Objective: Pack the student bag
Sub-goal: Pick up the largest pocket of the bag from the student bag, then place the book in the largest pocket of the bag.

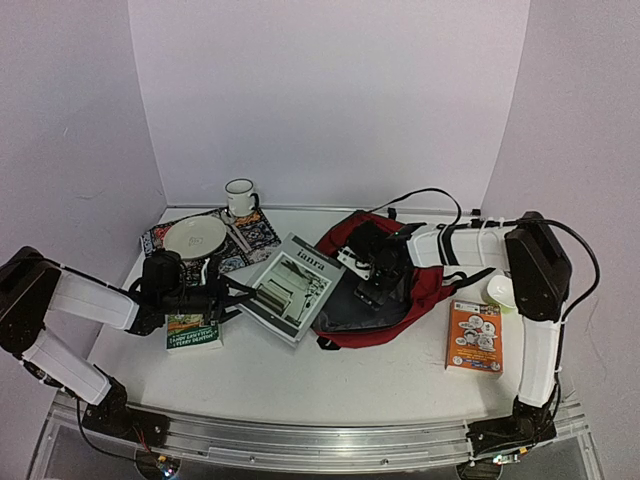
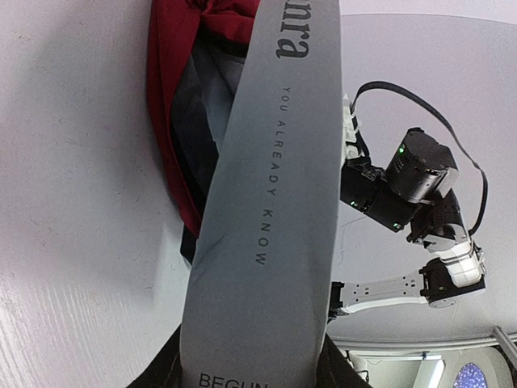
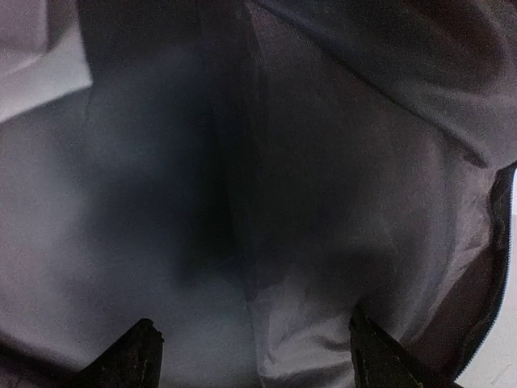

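The student bag [image 1: 425,292], dark red with a grey lining, lies open at the table's middle right. My right gripper [image 1: 375,283] reaches into its opening. In the right wrist view the right gripper [image 3: 254,364] is open, its fingers [image 3: 133,356] wide apart, with only grey lining [image 3: 323,242] in front of it. My left gripper [image 1: 228,292] is shut on the edge of a grey book [image 1: 290,288] and holds it tilted beside the bag's mouth. In the left wrist view the left gripper [image 2: 254,376] clamps the book [image 2: 266,226], with the bag [image 2: 174,97] beyond.
A green book [image 1: 193,333] lies under the left arm. An orange book [image 1: 475,337] lies at front right, with a small bowl [image 1: 500,290] behind it. A plate [image 1: 195,237] on a patterned mat [image 1: 255,235] and a mug [image 1: 240,197] stand at back left.
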You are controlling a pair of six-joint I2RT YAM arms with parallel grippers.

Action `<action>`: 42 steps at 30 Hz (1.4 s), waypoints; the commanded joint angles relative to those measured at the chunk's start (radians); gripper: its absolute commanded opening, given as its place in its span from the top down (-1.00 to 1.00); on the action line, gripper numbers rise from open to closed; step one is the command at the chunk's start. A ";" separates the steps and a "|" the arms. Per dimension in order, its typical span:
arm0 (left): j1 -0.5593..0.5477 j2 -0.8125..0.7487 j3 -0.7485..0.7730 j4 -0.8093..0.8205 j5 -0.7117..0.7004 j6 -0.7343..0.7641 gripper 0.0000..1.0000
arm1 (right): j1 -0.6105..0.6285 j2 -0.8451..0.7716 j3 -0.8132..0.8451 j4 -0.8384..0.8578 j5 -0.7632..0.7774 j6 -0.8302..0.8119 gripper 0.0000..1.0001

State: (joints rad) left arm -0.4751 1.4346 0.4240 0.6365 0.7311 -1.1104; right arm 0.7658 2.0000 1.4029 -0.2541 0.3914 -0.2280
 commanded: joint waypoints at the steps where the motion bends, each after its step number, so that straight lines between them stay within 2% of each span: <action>1: 0.007 0.011 0.043 -0.013 0.025 0.024 0.30 | 0.012 0.070 0.066 -0.021 0.142 -0.132 -0.52; 7: 0.007 0.000 0.041 -0.046 0.040 0.029 0.30 | 0.024 0.108 0.075 0.049 0.271 -0.176 -0.20; 8: 0.007 -0.002 0.039 -0.050 0.041 0.029 0.30 | 0.024 0.109 0.073 0.064 0.279 -0.182 -0.09; 10: 0.007 -0.011 0.031 -0.056 0.040 0.029 0.29 | 0.024 0.111 0.070 0.077 0.285 -0.193 0.25; 12: 0.007 -0.019 0.028 -0.062 0.040 0.028 0.29 | 0.024 0.110 0.074 0.081 0.285 -0.191 0.65; 15: 0.006 -0.031 0.027 -0.074 0.048 0.029 0.26 | 0.025 0.087 0.077 0.082 0.274 -0.178 0.98; 28: -0.004 -0.011 0.067 -0.103 0.116 0.023 0.24 | 0.026 -0.105 0.092 0.092 0.173 -0.071 1.00; 42: -0.098 0.105 0.184 -0.103 0.128 -0.017 0.20 | 0.027 -0.201 0.095 0.186 0.027 0.090 1.00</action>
State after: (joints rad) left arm -0.5415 1.5009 0.5529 0.4969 0.8349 -1.1110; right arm 0.7860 1.8812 1.4689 -0.1226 0.4622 -0.2169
